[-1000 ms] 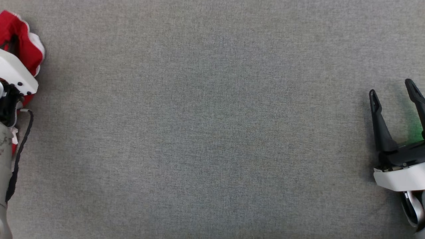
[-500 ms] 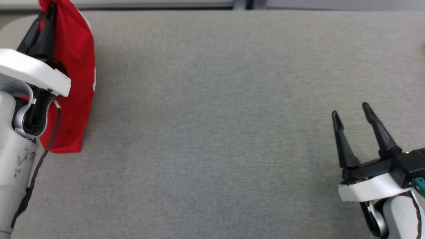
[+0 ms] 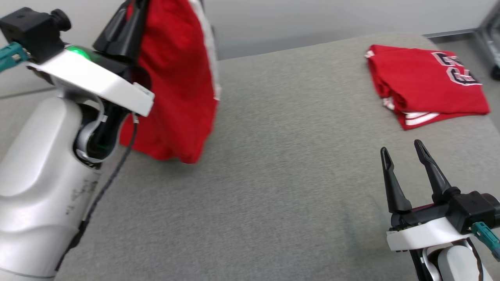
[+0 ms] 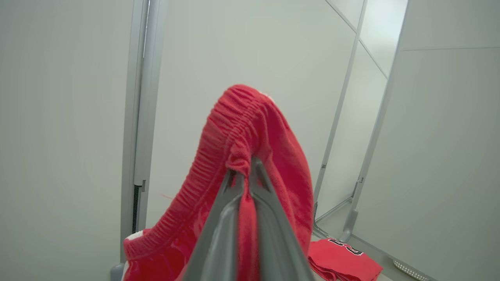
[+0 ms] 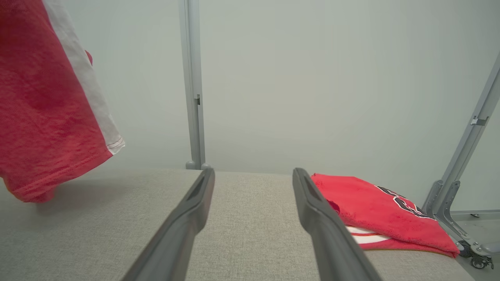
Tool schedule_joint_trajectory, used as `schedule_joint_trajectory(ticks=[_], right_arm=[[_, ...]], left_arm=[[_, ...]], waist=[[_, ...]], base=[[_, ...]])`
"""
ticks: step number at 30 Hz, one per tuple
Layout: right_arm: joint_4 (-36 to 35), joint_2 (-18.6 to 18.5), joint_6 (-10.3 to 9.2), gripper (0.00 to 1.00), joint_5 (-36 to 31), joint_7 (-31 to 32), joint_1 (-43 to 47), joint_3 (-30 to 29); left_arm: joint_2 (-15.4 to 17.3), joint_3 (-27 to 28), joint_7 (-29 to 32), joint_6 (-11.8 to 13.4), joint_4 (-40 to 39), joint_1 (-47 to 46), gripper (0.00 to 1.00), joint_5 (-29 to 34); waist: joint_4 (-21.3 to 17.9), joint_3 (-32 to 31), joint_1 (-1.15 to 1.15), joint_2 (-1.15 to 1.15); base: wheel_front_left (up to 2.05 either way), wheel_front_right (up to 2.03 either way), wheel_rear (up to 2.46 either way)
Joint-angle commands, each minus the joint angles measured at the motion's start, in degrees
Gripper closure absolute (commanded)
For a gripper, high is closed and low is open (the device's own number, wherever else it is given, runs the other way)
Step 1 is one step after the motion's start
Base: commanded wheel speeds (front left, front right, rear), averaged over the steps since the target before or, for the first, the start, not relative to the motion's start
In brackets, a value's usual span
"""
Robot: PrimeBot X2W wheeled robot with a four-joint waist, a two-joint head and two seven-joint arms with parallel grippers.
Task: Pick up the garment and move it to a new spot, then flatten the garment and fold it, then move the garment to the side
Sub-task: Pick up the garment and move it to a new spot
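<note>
left gripper (image 4: pixel 243 173) clenched on ribbed waistband of red garment (image 3: pixel 175 86) | hanging over left of worktop (image 3: pixel 273 187), hem possibly brushing it | right gripper (image 3: pixel 401 147) spread wide, empty | folded red shirt (image 3: pixel 425 84) at far right

- Left forearm (image 3: pixel 39 187): rounded pale grey shell, dark scuffs, black cable (image 3: pixel 104 187) alongside.
- Flat white wrist plates (image 3: pixel 93 80); green light (image 3: pixel 78 50) on the left one.
- Long, dark, tapered fingers (image 3: pixel 392 183).
- Black camera blocks (image 3: pixel 29 29) with teal plugs (image 3: pixel 486 234).

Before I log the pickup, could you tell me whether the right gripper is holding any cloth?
No, the right gripper stands wide open and empty.
</note>
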Motion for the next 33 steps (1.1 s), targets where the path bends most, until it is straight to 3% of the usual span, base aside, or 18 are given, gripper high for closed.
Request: schedule_joint_trajectory(ticks=[1,7,12,16,20,21,23,28,33], right_arm=[[0.0,0.2,-0.03,0.00,0.3,0.0,0.4,-0.3],[-0.3,1.1,-0.03,0.00,0.3,0.0,1.6,-1.3],[-0.5,1.3,-0.03,0.00,0.4,0.0,2.8,-2.2],[-0.7,1.1,-0.03,0.00,0.3,0.0,3.5,-3.1],[-0.6,0.7,-0.03,0.00,0.3,0.0,3.9,-3.0],[-0.6,0.7,-0.03,0.00,0.3,0.0,4.1,-2.8],[-0.5,0.4,-0.03,0.00,0.5,0.0,4.7,-2.7],[0.0,-0.2,-0.03,0.00,0.7,0.0,5.7,-2.3],[0.3,-0.1,-0.03,0.00,0.8,0.0,7.3,-1.8]], left_arm=[[-0.6,-0.6,-1.0,0.4,-0.6,0.0,1.00,0.8],[-2.7,-7.7,-4.2,1.1,0.2,7.5,1.00,7.0],[-5.5,-11.6,-7.3,0.7,3.5,19.4,1.00,7.3],[-7.5,-10.4,-8.3,0.4,6.2,26.8,1.00,7.7],[-10.7,-5.6,-8.3,0.0,5.5,33.0,1.00,9.3],[-11.2,-4.9,-8.3,-0.2,5.1,34.0,0.74,9.8],[-11.8,-3.8,-8.4,-0.5,4.2,35.6,0.00,10.7],[-11.9,-1.2,-8.4,-0.8,2.0,39.2,0.00,13.7],[-11.8,5.9,-8.4,-0.3,-4.0,45.3,0.00,18.4]], waist=[[-3.1,-2.2,0.00,0.00],[-3.4,-2.0,0.00,0.00],[-2.3,-1.7,0.00,0.00],[-0.5,-1.8,0.00,0.00],[1.9,-2.3,0.00,0.00],[2.4,-2.6,0.00,0.00],[3.8,-3.3,0.00,0.00],[6.4,-5.8,0.00,0.00],[9.0,-9.1,0.00,0.00]], base=[[0.00,0.00,0.00],[0.00,0.00,0.00],[0.00,0.00,0.00],[0.00,0.00,0.00],[0.00,0.00,0.00],[0.00,0.00,0.00],[0.00,0.00,0.00],[0.00,0.00,0.00],[0.00,0.00,0.00]])
